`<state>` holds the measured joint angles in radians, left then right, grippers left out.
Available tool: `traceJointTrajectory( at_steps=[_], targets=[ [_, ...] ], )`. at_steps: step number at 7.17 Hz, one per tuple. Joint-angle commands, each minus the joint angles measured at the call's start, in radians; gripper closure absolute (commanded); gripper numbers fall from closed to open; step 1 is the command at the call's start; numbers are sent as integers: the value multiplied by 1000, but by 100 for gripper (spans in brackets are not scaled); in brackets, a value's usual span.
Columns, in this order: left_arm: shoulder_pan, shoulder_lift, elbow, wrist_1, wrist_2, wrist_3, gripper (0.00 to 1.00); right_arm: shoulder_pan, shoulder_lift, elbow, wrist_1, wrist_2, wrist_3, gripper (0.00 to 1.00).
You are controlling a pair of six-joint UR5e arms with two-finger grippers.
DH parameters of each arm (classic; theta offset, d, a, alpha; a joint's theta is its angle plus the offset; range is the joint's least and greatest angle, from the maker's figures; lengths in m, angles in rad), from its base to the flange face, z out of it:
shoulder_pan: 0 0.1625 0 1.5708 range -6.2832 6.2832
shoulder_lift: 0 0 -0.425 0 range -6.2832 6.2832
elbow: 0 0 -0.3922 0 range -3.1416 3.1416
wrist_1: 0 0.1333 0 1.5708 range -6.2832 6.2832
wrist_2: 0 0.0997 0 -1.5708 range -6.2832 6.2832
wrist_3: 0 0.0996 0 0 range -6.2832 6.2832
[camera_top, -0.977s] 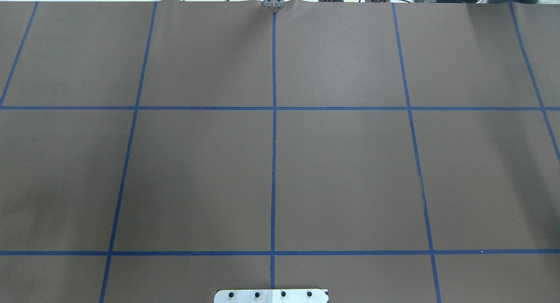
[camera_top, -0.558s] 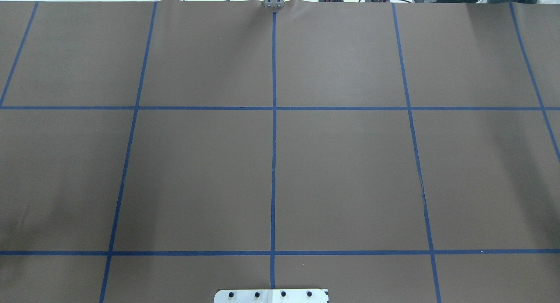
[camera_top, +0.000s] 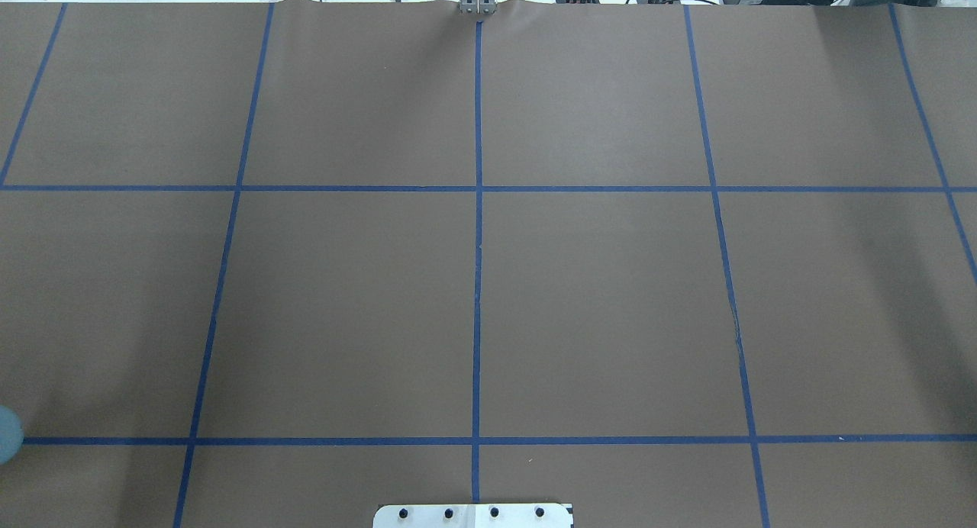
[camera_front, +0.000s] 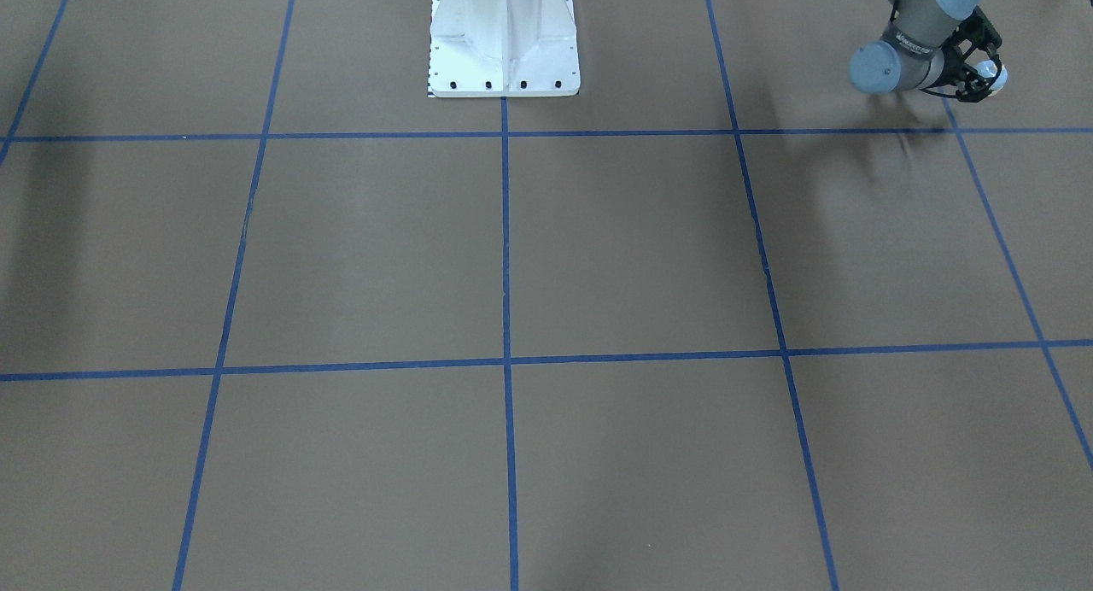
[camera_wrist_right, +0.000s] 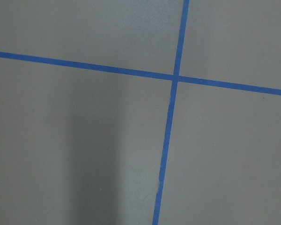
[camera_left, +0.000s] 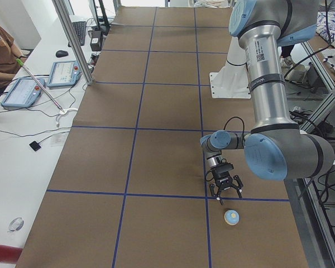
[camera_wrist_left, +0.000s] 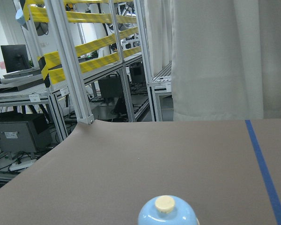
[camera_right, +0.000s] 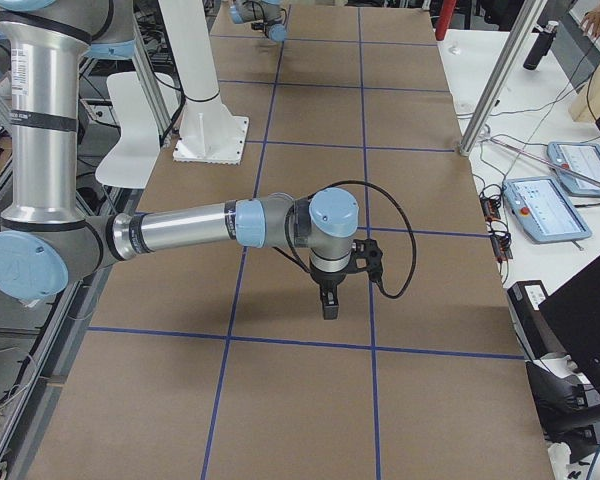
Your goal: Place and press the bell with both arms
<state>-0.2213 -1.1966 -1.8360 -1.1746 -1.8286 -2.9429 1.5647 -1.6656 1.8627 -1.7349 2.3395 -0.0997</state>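
At the table's left end, toward 5 o'clock in the left side view, the bell (camera_left: 231,216) stands upright on the brown table (camera_left: 156,145) with its button (camera_wrist_left: 165,203) facing up. It sits just beyond a blue tape line (camera_left: 156,195).

Step in hand, as judged: approach for pick-up. The bell lies outside the overhead view, so it does not appear to be placed in the working area yet.

Left gripper (camera_left: 226,195): points nearly sideways, at 11 o'clock from the bell and near it without touching. Its fingers are spread apart and hold nothing.

Right gripper (camera_right: 329,305): points down over the table, well apart from the bell. Only one side view shows it, so whether its fingers are apart or together cannot be told.

Next move, as judged: centre the spread fingers over the dome, lower them round it, then close on the sides. Avoid loading the button, which would ring the bell early.
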Motion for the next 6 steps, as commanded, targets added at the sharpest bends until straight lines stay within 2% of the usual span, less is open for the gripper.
traceJointTrajectory(
  at_steps=[1,4,5,6],
  targets=[
    [3,0,14,-7,3,-5,0,0,-9,10,0,0,0,0],
    [3,2,21,-35,12,4,0,0,-19,12,0,0,0,0],
    [3,8,27,-49,46,4,0,0,-19,12,0,0,0,0],
    [3,9,68,-90,60,5,0,0,-19,13,0,0,0,0]
  ],
)
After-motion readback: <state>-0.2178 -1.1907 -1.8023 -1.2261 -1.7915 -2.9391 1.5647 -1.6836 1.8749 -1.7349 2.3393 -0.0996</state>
